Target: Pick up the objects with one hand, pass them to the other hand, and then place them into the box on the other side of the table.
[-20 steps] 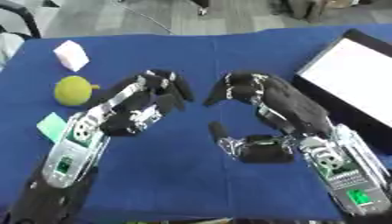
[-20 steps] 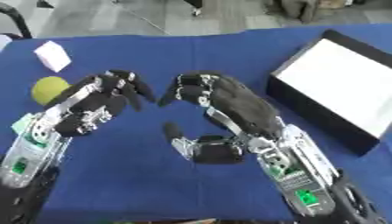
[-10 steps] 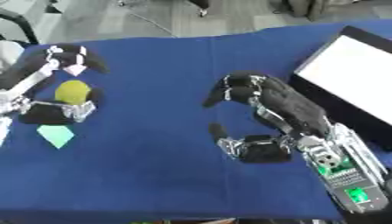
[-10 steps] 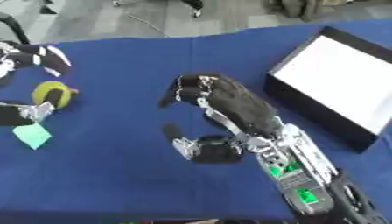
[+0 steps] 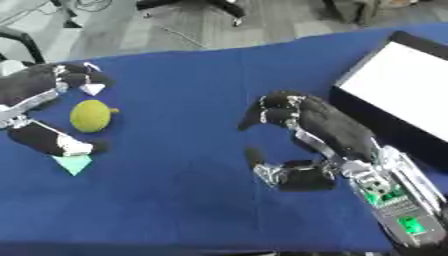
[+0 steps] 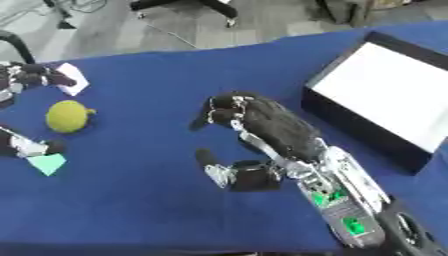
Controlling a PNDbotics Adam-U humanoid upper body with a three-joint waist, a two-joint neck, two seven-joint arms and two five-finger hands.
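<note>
Surface (image 5: 184,200): covered in blue cloth, carrying every item listed below.

Yellow fruit (image 5: 91,115): round, with a small stub to one side. It lies on the cloth between the fingers and thumb of the left robot hand, not lifted, and no contact is visible.

Left robot hand (image 5: 35,90): spread open around the fruit, fingers beyond it and thumb on the near side. It holds nothing.

White block (image 6: 72,79): just beyond the fruit, right at the left fingertips.

Green piece (image 5: 73,163): flat and square, on the near side of the fruit, just beside the left thumb.

Right robot hand (image 5: 306,117): well to the right of the fruit, raised over bare cloth, fingers curled downward and thumb apart. It holds nothing and appears to wait for the pass.

Box (image 5: 404,105): black walls, white floor, far to the right of the fruit, beyond the right robot hand.

Hazards, as judged:
- The round fruit may roll out as the left fingers close, if they meet it off-centre.
- The fingertips may catch the white block, or the thumb may drag the green piece, both being so near the fruit.
- The pass may fail if the left robot hand lets go before the right one has closed.
- The right arm may knock the box wall when swinging over.
</note>
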